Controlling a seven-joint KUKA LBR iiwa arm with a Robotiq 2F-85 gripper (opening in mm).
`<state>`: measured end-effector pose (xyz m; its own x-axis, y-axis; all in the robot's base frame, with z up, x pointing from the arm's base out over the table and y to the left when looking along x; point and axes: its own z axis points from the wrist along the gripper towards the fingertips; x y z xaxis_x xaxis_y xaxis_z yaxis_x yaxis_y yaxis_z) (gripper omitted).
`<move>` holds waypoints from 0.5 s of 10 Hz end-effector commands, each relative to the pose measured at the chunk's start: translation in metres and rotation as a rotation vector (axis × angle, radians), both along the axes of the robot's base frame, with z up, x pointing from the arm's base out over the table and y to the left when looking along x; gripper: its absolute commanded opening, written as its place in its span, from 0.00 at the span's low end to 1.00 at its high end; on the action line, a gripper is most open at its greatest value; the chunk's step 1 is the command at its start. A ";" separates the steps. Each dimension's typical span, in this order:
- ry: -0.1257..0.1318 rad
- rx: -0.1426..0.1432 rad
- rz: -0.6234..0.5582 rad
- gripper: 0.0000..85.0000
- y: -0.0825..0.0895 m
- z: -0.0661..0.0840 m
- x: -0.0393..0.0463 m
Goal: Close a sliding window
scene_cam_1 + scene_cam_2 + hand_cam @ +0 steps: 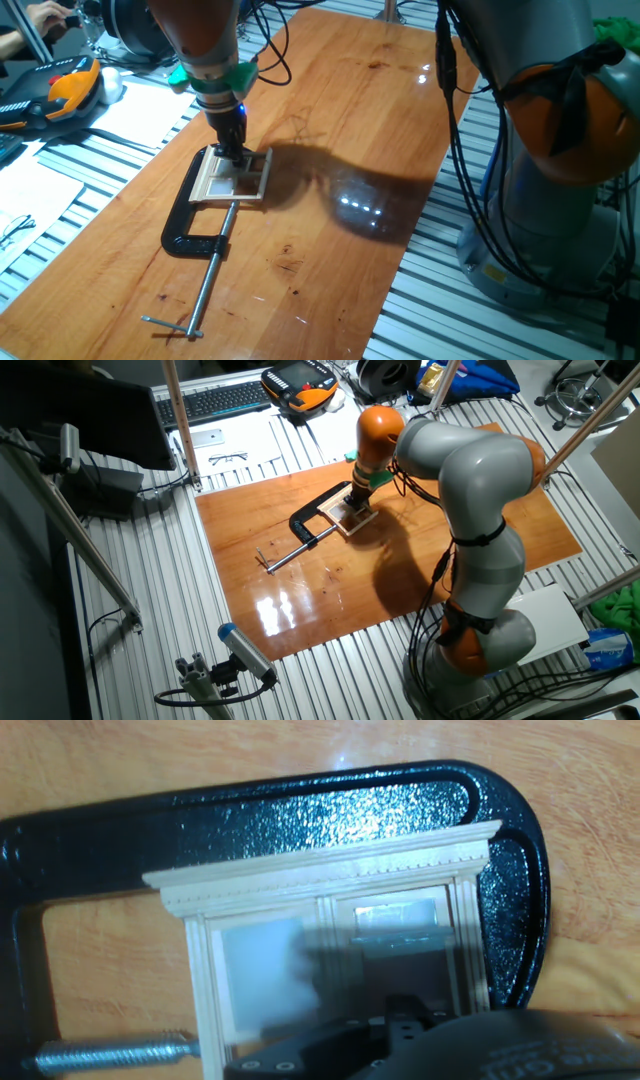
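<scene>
From one fixed view I see the gripper (232, 150) down on the window (233, 177), which lies flat on the wooden table (340, 120) inside the black clamp (192, 232); I cannot tell how the jaws stand. From the other fixed view the window (357, 515) sits near the table's (300, 590) far edge, the arm above it. In the hand view the window (330, 885) fills the clamp's (300, 810) mouth, its screw (115, 1055) touching the frame; the gripper's body hides its fingers.
</scene>
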<state>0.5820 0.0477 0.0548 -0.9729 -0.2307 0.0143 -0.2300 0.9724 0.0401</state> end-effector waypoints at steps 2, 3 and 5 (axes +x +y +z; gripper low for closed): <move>-0.021 0.028 -0.019 0.00 0.007 0.007 0.0086; -0.026 0.021 -0.015 0.00 0.009 0.009 0.0138; -0.031 -0.002 -0.006 0.00 0.012 0.011 0.0244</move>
<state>0.6078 0.0604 0.0657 -0.9742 -0.2251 -0.0165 -0.2255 0.9738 0.0309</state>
